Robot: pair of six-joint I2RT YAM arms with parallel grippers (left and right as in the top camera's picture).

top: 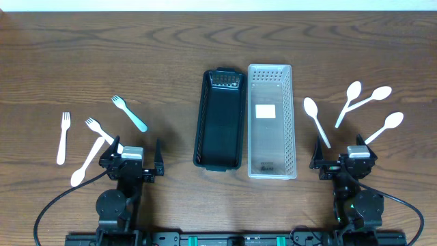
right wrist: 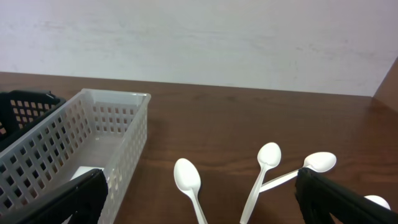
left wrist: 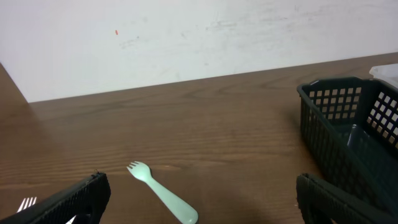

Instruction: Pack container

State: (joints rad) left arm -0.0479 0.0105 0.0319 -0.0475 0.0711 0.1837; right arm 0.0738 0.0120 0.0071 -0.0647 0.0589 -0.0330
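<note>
left claw point(top: 133, 159) spread, teal fork point(top: 130, 113) just beyond it; right claw point(top: 345, 158) spread, nearest white spoon point(top: 315, 119) just beyond it; black basket point(top: 220, 130) and clear basket point(top: 272, 145) between them.

We see our left arm point(top: 115, 201) and right arm point(top: 360, 203) as black, rounded joint housings, each topped by a pale grey wrist block point(top: 133, 152) (the right one shows a tiny green light point(top: 351, 203)). Black cables point(top: 48, 205) loop outward. The left hand point(left wrist: 202, 180) has black fingers point(left wrist: 71, 200) with a ribbed texture.
</note>
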